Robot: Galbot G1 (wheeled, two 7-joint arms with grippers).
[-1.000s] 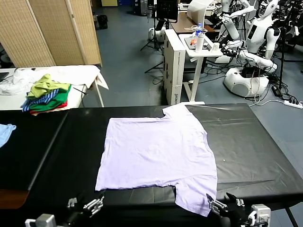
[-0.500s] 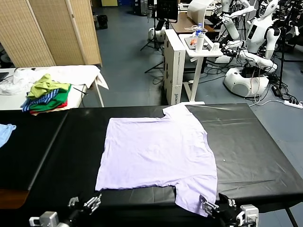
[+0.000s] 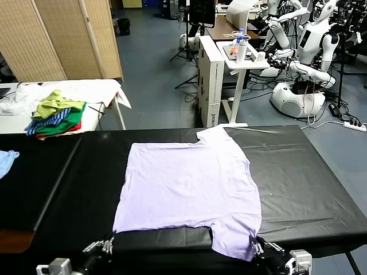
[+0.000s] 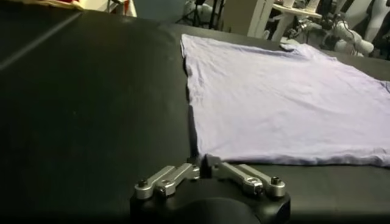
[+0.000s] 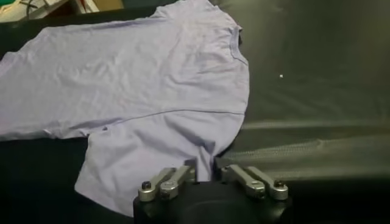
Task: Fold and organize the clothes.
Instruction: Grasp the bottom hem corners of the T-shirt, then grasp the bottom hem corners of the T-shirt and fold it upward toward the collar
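— What's on the black table [image 3: 309,189]?
— The lavender T-shirt [image 3: 189,183] lies spread flat across the middle, one sleeve toward the far edge, the other at the near edge.
— And the arms?
— Both low at the near edge. The left gripper [image 4: 203,166] sits at the shirt's near left corner, jaws drawn together on the hem there. The right gripper [image 5: 207,167] is at the near sleeve, jaws closed on its edge.
— Anything else?
— A pile of clothes [image 3: 56,114] on a white side table [image 3: 106,89], and a light blue garment [image 3: 6,160] at the far left.
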